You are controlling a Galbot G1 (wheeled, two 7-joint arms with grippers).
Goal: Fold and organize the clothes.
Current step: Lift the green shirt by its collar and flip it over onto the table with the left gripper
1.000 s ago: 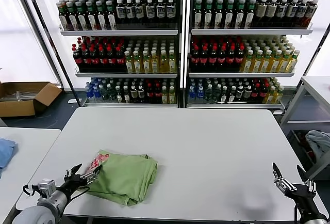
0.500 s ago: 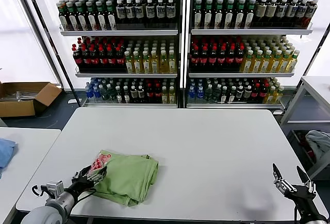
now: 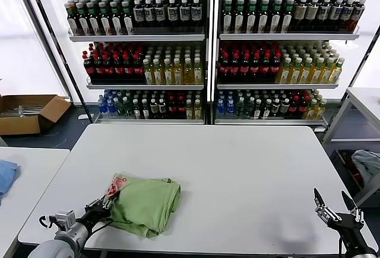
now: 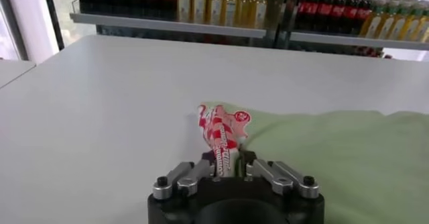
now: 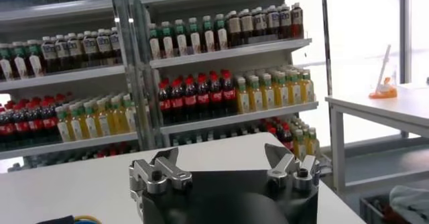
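One folded green polo shirt (image 3: pixel 144 203) lies near the tabletop's (image 3: pixel 237 169) front-left edge. The left gripper (image 3: pixel 104 203) has its jaws clamped on the red-and-white checkered patch (image 4: pixel 221 133) at the shirt's corner. The right gripper (image 3: pixel 336 208) hovers at the front-right corner, jaws apart. Bottle shelves (image 3: pixel 205 50) stand behind.

Left claw (image 4: pixel 228 161) pinched, right claw (image 3: pixel 336 208) agape.

- No word, brand, number or sign can be read anywhere
- The red-and-white checkered logo patch (image 4: pixel 223 133) on the light green soft polo shirt (image 3: pixel 147 203) bears small marks too blurred to read
- The labels on the shelved drink bottles (image 3: pixel 159 15) are too small to make out
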